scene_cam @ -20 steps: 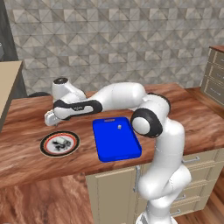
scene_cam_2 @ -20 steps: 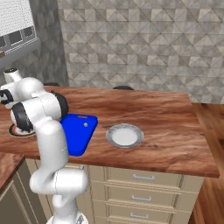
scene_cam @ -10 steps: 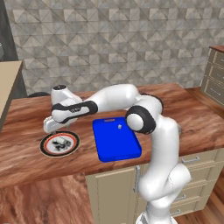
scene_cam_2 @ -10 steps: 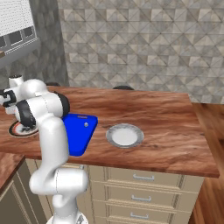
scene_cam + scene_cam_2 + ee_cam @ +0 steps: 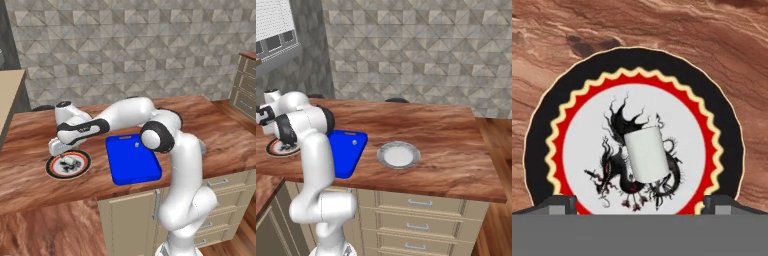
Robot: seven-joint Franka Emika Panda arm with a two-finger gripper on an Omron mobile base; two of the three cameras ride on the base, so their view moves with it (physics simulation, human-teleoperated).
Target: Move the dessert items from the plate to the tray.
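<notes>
Dessert items are split at this moment: one pale morsel lies on the blue tray, another stubby lump sits mid-plate on the bench. Above it hangs the hand, wide open and empty; by appearances, half the job remains.

A reddish-brown wooden worktop lies under the gripper and runs far to its right. Behind the gripper rises a grey triangle-tiled wall. Below stand cream drawer cabinets on a wood floor.
</notes>
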